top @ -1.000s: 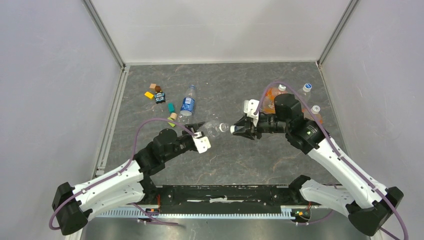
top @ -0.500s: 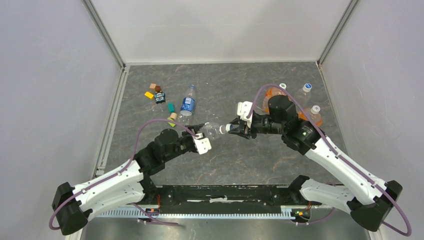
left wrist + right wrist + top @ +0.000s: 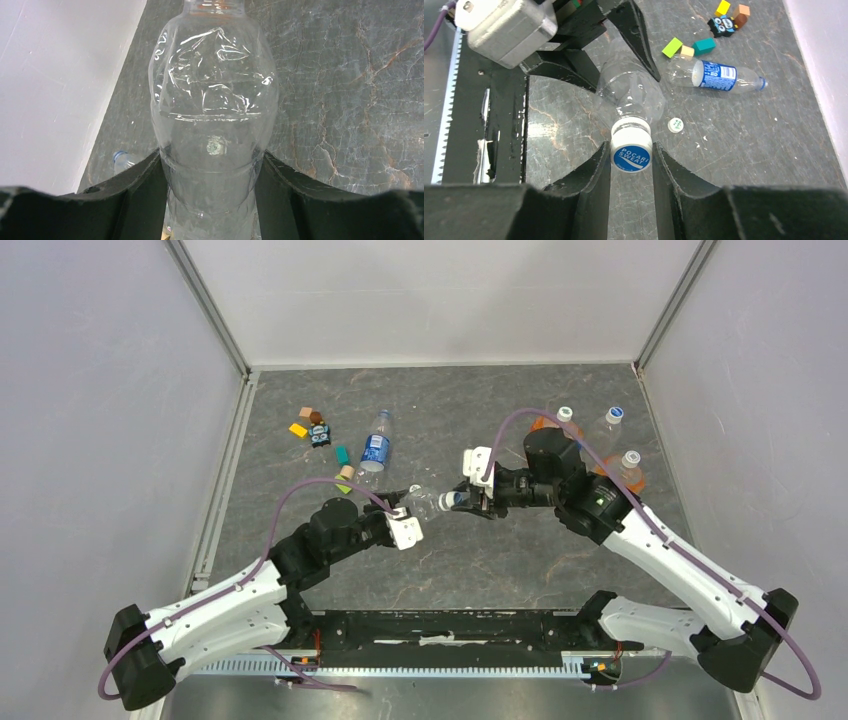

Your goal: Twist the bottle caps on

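My left gripper (image 3: 211,155) is shut on the body of an unlabelled clear bottle (image 3: 215,90), held off the table with its neck pointing right (image 3: 425,502). My right gripper (image 3: 631,150) is shut on a white bottle cap with a blue printed top (image 3: 631,155). That cap sits against the bottle's mouth (image 3: 447,500). A second small white cap (image 3: 675,124) lies loose on the table below. The blue-labelled bottle (image 3: 376,445) lies on its side further back and left.
Three bottles stand at the back right, two with orange liquid (image 3: 560,420) (image 3: 628,465) and one clear (image 3: 610,422). Small coloured toy blocks (image 3: 318,432) lie at the back left. Grey enclosure walls close in the mat on three sides.
My right gripper has moved left with the cap, closing the gap to the bottle's mouth. The left arm and its bottle have hardly moved.
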